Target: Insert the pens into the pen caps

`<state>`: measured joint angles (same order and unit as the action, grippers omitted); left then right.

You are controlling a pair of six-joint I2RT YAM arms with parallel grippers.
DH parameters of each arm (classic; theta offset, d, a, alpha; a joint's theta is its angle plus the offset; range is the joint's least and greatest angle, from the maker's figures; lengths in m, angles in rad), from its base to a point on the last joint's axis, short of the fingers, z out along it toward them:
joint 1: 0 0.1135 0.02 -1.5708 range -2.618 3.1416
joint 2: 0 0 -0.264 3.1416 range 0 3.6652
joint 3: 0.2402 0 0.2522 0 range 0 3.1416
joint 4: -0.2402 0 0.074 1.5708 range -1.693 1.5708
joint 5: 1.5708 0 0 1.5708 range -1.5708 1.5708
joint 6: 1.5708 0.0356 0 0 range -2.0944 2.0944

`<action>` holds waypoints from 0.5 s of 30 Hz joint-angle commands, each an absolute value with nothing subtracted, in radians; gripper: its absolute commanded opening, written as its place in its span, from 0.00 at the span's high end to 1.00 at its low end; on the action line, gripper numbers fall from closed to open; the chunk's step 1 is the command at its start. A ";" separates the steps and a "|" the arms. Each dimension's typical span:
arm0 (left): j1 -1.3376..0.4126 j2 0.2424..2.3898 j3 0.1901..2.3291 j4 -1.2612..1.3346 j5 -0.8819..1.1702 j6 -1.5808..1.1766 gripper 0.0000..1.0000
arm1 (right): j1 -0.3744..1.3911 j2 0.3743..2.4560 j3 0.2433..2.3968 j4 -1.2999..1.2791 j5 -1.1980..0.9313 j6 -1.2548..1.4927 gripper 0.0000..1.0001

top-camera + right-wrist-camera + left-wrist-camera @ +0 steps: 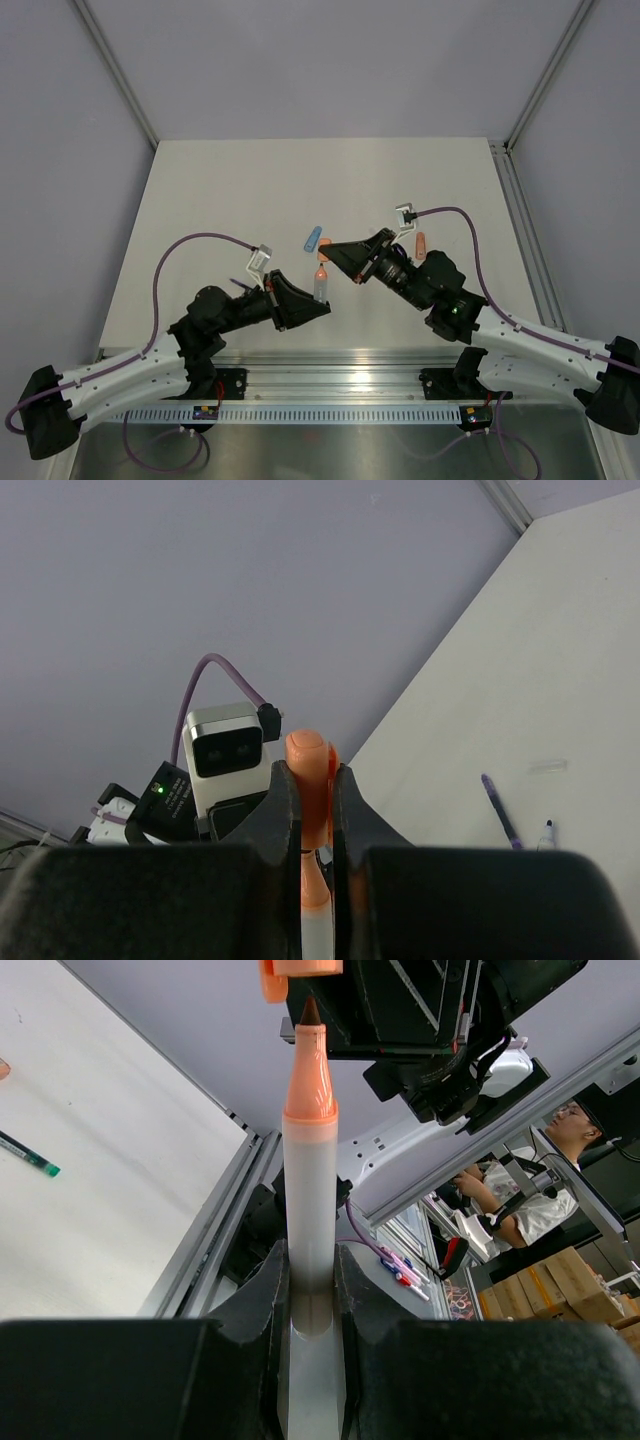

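The left pincer is clenched on a pen with a clear barrel and an orange end. The barrel is gripped low between both fingers, and the dark nib is pointed away from the pincer. The right pincer is clamped on a short orange plastic cap, whose rounded closed end is seen protruding past the fingertips. The nib is held in line with the cap's mouth and just short of it. A light blue cap is seen lying on the white table just beyond the right pincer. A thin dark green-tipped pen is seen lying left of the left pincer.
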<state>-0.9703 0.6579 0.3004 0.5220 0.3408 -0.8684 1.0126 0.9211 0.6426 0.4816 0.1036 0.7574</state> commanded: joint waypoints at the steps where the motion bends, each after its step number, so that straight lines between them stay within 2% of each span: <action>1: -0.976 0.637 0.316 0.555 0.348 -0.851 1.00 | 1.022 0.927 0.666 0.518 0.049 0.755 0.99; 15: -0.976 0.649 0.340 0.551 0.334 -0.833 1.00 | 1.023 0.885 0.583 0.583 -0.080 0.767 0.99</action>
